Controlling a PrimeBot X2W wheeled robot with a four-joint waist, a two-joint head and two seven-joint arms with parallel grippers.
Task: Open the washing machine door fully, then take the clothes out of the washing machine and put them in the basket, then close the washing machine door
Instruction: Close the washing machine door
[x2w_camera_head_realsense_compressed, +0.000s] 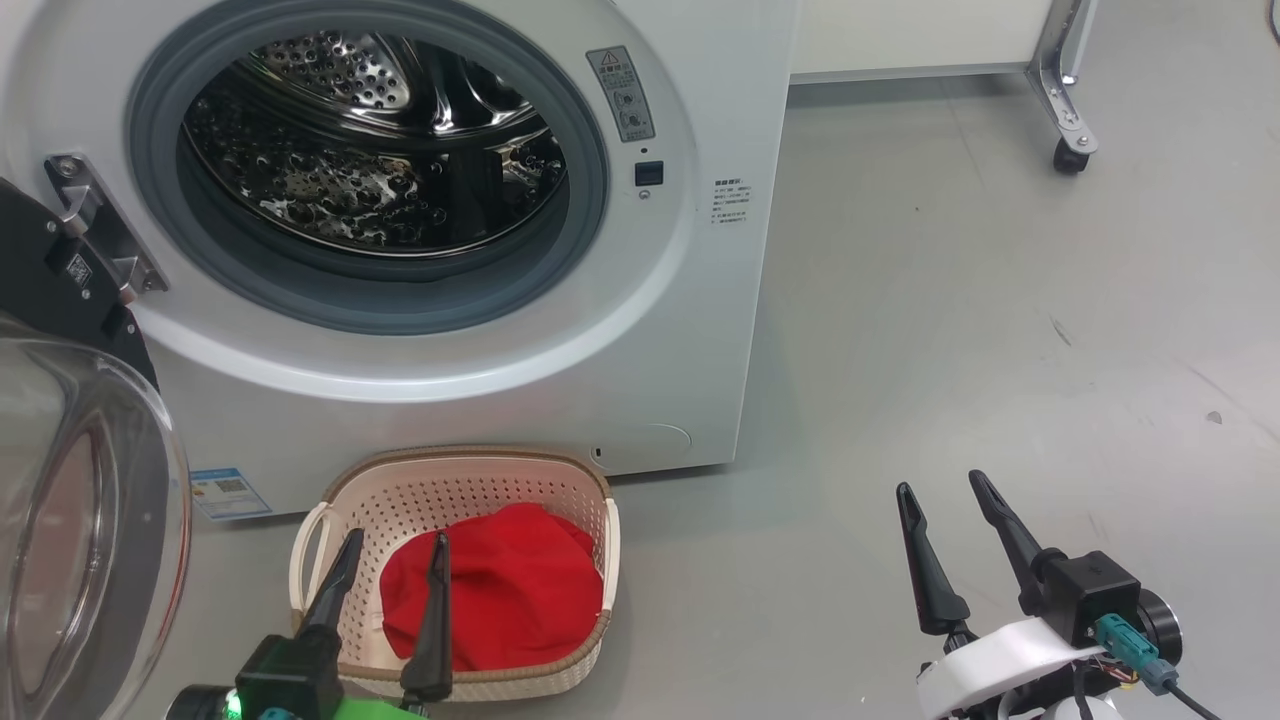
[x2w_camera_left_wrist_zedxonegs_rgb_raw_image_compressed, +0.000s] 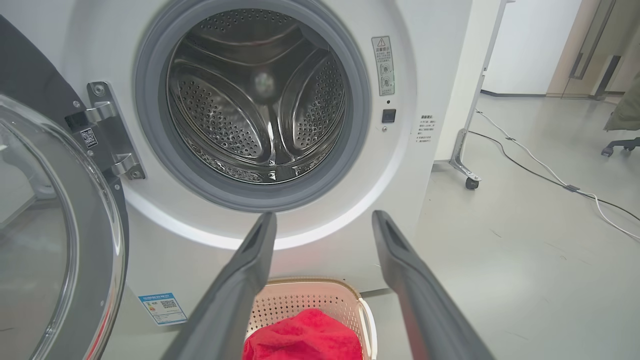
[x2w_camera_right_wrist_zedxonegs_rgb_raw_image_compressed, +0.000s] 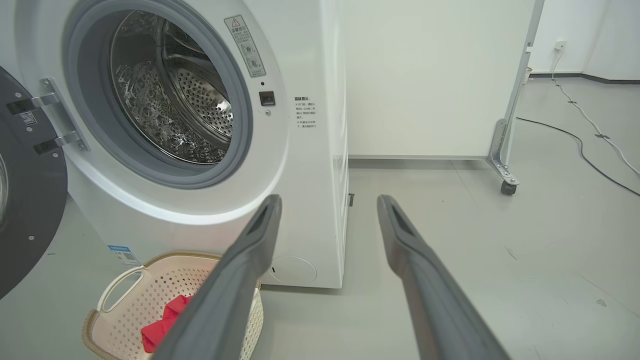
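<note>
- Setting: indoor test room or lab, not a home laundry.
- One washing machine (x2w_camera_head_realsense_compressed: 690, 350), freestanding on bare grey floor (x2w_camera_head_realsense_compressed: 1000, 300).
- White partition panel (x2w_camera_right_wrist_zedxonegs_rgb_raw_image_compressed: 415, 75) on castors, 1 o'clock.
- Floor cables (x2w_camera_left_wrist_zedxonegs_rgb_raw_image_compressed: 571, 188), taped down, 2 o'clock.
- Wheeled chair base (x2w_camera_left_wrist_zedxonegs_rgb_raw_image_compressed: 620, 145) and door (x2w_camera_left_wrist_zedxonegs_rgb_raw_image_compressed: 590, 45) with long handle, 2 o'clock, farther back.

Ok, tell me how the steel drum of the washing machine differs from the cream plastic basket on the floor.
The round, shiny steel drum looks empty; the rectangular cream plastic basket holds bright red clothes. The drum sits inside the big white washing machine; the basket stands on the grey floor before it. Both have perforated walls.
</note>
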